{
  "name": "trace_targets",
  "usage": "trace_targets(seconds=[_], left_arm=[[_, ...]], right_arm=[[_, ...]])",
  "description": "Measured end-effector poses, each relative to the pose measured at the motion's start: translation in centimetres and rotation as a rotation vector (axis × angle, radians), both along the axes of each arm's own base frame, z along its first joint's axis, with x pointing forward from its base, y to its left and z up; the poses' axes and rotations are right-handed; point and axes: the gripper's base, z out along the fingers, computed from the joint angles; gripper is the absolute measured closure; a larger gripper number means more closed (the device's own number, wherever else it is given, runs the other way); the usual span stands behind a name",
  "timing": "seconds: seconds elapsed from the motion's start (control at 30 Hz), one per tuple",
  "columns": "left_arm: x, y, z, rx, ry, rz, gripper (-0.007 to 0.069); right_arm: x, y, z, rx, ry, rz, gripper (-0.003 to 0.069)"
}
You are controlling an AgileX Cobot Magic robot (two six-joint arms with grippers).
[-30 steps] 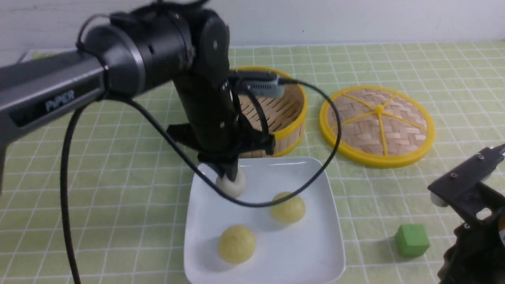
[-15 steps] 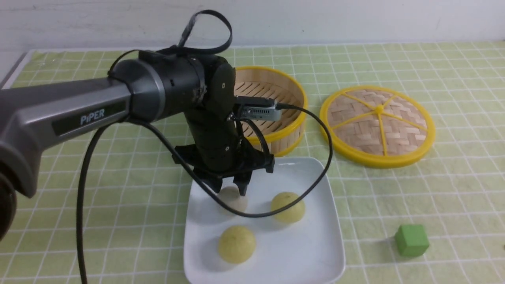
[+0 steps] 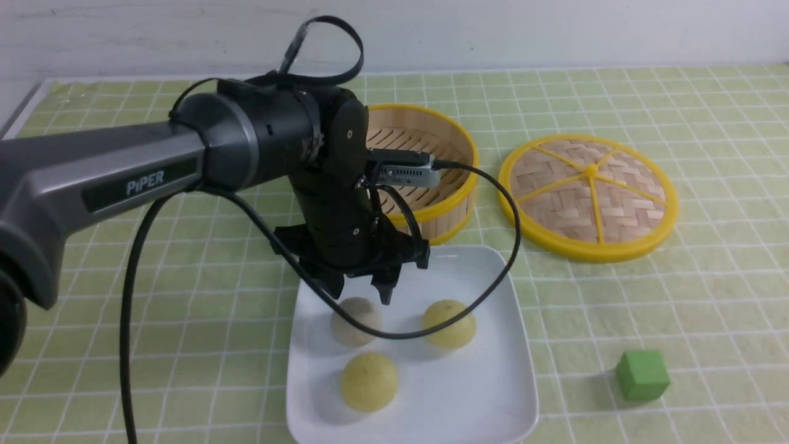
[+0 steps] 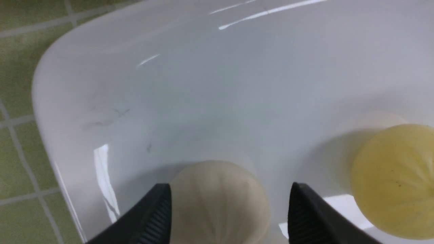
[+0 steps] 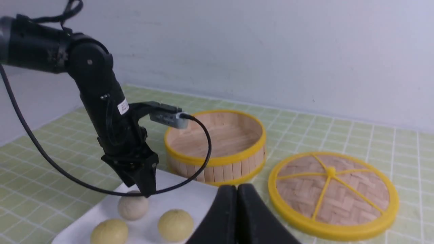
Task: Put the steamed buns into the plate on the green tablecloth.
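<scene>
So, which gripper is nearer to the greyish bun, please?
The left: its open fingers are around the bun; the right gripper is off to the plate's right.

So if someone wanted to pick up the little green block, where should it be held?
The green block is best held by two opposite upright sides, coming from straight above. Its flat, squared sides should suit the jaws, and nothing stands close around it on the tablecloth; the plate lies a little way off to its left.

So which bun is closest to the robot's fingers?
The greyish-beige bun, right by the left fingers; the other two buns are yellow and farther off.
</scene>
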Motion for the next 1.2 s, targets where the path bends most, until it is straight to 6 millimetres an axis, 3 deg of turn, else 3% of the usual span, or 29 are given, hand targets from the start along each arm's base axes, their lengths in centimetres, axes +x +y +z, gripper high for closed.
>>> trace_targets(seconds=[0.13,0.33,0.4,0.57,0.6,0.7,0.93,1.07,1.2], left_arm=[[0.0,0.0,0.0,0.002,-0.001,-0.001,0.0162],[0.2,0.1,0.0,0.009,-0.028,-0.009,0.0206],[0.3,0.1,0.0,0.014,-0.033,-0.014,0.025],[0.3,0.3,0.4,0.034,-0.053,-0.042,0.0475],[0.2,0.5,0.9,0.042,-0.074,-0.048,0.055],[-0.1,0.9,2.9,0.03,-0.125,-0.025,0.0614],[-1.7,2.7,8.0,0.022,-0.24,0.038,0.0622],[-2.3,3.3,9.0,0.043,-0.244,0.042,0.0622],[-2.4,3.4,9.1,0.044,-0.244,0.043,0.0622]], right_arm=[[0.7,0.5,-1.5,-0.009,0.021,0.006,0.0669],[0.8,0.6,-1.7,-0.009,0.022,0.007,0.0669],[0.8,0.6,-1.8,-0.01,0.023,0.007,0.0669],[0.8,0.6,-1.8,-0.01,0.025,0.007,0.0667],[0.8,0.6,-1.8,-0.01,0.025,0.007,0.0667],[0.8,0.6,-1.8,-0.01,0.025,0.007,0.0666],[0.8,0.6,-1.8,-0.01,0.025,0.007,0.0662],[0.7,0.4,-2.6,0.003,0.003,-0.033,0.0659],[1.4,0.3,-5.0,-0.011,0.031,-0.139,0.0657]])
